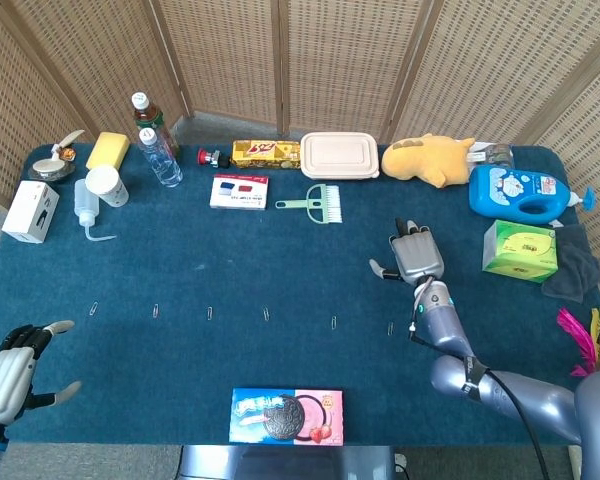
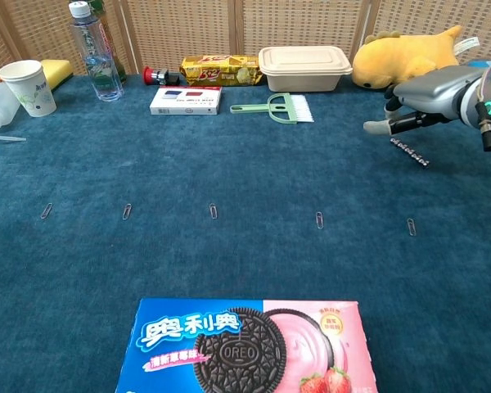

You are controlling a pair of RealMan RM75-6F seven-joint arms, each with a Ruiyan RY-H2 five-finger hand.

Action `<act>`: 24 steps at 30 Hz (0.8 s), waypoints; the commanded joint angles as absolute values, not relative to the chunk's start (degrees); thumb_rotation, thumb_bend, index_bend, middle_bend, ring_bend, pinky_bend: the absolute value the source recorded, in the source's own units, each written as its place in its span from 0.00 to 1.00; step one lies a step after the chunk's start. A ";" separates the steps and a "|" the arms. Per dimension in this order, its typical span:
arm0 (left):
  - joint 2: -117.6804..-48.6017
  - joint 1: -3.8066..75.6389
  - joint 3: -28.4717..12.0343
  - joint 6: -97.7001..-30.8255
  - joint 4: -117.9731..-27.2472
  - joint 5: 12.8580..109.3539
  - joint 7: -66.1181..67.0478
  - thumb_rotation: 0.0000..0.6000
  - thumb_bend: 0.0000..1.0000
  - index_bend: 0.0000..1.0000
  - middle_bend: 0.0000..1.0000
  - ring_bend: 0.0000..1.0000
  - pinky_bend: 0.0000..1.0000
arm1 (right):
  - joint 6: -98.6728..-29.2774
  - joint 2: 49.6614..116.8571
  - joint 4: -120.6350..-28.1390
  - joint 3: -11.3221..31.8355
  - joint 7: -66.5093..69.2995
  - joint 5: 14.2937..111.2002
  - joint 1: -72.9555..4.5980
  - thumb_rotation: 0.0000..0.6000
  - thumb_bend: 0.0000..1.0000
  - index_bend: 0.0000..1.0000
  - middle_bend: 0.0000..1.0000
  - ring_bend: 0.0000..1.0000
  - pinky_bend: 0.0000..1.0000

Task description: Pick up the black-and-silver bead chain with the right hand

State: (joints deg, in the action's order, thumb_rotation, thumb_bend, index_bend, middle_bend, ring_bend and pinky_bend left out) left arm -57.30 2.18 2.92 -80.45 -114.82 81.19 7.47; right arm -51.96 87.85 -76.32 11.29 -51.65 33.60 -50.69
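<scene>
One short bead chain [image 2: 410, 152] lies on the blue cloth [image 2: 229, 164] at about two o'clock from the table's middle, just in front of the yellow plush toy [image 2: 405, 57]. Its long axis runs slantwise, from roughly ten to four o'clock in the chest view. The right hand [image 2: 421, 90] hangs just above and behind it, fingers [image 2: 376, 126] loosely spread and reaching toward nine o'clock, holding nothing; the chain sits apart from them, at about six o'clock from the palm. From the head view the hand [image 1: 414, 258] hides the chain. The left hand [image 1: 8, 375], spread and empty, waits at the near left edge, well apart, so the right is plainly nearer. I'd judge it needs to drop down and pinch across the chain.
</scene>
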 commanded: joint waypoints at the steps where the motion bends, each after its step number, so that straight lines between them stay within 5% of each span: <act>1: -57.31 2.13 2.94 -80.42 -114.71 81.15 7.35 0.98 0.26 0.20 0.25 0.20 0.11 | -51.42 88.77 -74.21 10.55 -52.31 32.40 -51.78 0.02 0.38 0.37 0.07 0.11 0.25; 24: -57.51 1.91 2.84 -80.86 -114.45 82.26 5.86 0.98 0.27 0.20 0.25 0.20 0.11 | -48.39 90.94 -65.87 7.83 -51.44 28.98 -53.10 0.02 0.38 0.36 0.07 0.11 0.26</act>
